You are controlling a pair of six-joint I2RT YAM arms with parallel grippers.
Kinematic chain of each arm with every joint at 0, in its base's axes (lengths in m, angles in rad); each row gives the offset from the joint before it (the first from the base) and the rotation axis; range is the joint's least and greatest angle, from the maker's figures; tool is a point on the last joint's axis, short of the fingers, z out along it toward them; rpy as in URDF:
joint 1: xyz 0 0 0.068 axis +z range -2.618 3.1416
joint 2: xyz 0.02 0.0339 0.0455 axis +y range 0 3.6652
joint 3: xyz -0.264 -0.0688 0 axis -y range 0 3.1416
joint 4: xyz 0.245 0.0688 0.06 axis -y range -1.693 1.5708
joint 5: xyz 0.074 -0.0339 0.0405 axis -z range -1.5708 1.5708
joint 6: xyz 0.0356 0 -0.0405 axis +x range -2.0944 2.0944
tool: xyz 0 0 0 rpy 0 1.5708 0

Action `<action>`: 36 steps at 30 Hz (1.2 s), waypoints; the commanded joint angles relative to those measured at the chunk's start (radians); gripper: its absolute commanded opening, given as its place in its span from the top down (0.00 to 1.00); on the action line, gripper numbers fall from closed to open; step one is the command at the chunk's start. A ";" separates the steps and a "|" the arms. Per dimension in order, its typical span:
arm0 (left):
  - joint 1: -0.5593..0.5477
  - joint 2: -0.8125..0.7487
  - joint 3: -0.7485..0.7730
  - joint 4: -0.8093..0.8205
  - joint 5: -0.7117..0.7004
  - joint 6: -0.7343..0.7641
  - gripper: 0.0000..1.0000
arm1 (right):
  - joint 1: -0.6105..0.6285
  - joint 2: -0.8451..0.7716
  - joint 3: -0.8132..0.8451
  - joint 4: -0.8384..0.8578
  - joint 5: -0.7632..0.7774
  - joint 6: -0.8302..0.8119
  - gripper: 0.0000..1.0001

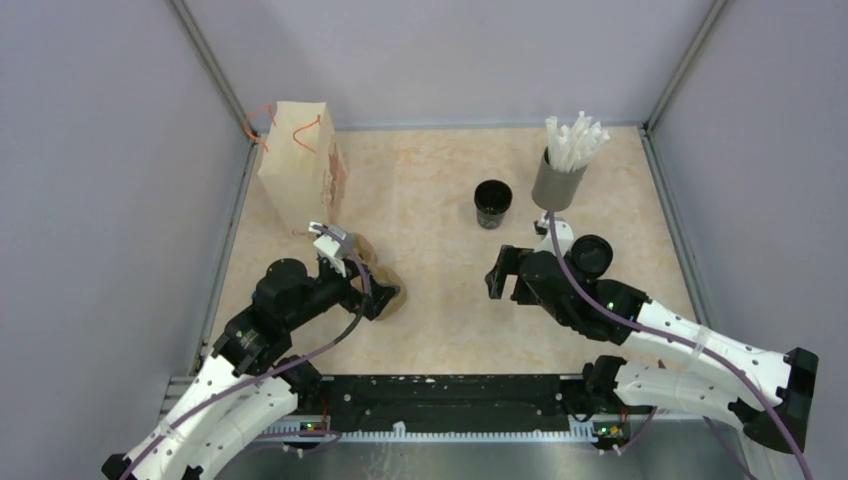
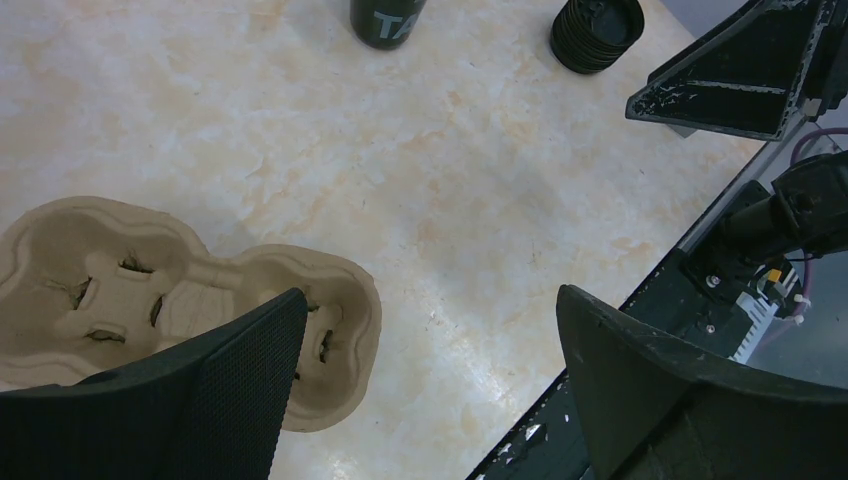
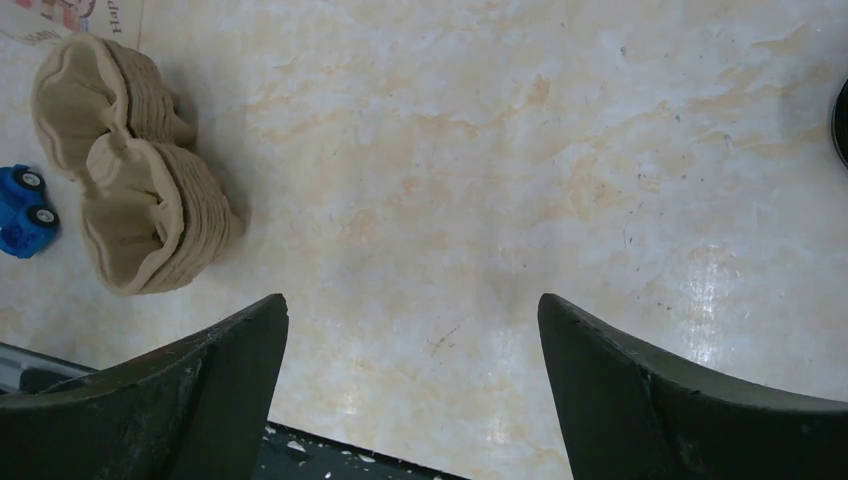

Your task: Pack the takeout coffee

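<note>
A stack of tan pulp cup carriers (image 1: 388,283) lies at the front left of the table and also shows in the left wrist view (image 2: 130,280) and the right wrist view (image 3: 140,190). My left gripper (image 1: 378,302) (image 2: 430,300) is open and empty just over the stack's near end, one finger above a cell. A black coffee cup (image 1: 492,203) (image 2: 388,20) stands upright mid-table. A stack of black lids (image 1: 592,255) (image 2: 597,33) sits by the right arm. My right gripper (image 1: 503,273) (image 3: 412,305) is open and empty over bare table.
A brown paper bag (image 1: 300,165) stands at the back left. A grey holder of white wrapped straws (image 1: 560,172) stands at the back right. A small blue object (image 3: 22,212) shows beside the carriers. The black front rail (image 1: 440,390) runs along the near edge.
</note>
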 commanded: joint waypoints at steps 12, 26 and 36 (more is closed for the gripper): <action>0.004 -0.022 0.010 0.033 -0.006 -0.003 0.01 | -0.034 0.142 0.138 0.052 0.319 -0.128 0.11; 0.004 -0.035 0.008 0.033 -0.020 -0.005 0.01 | -0.414 0.633 0.545 0.099 0.041 -0.279 0.50; 0.004 -0.040 0.009 0.031 -0.025 -0.007 0.01 | -0.475 0.891 0.745 0.046 0.036 -0.424 0.66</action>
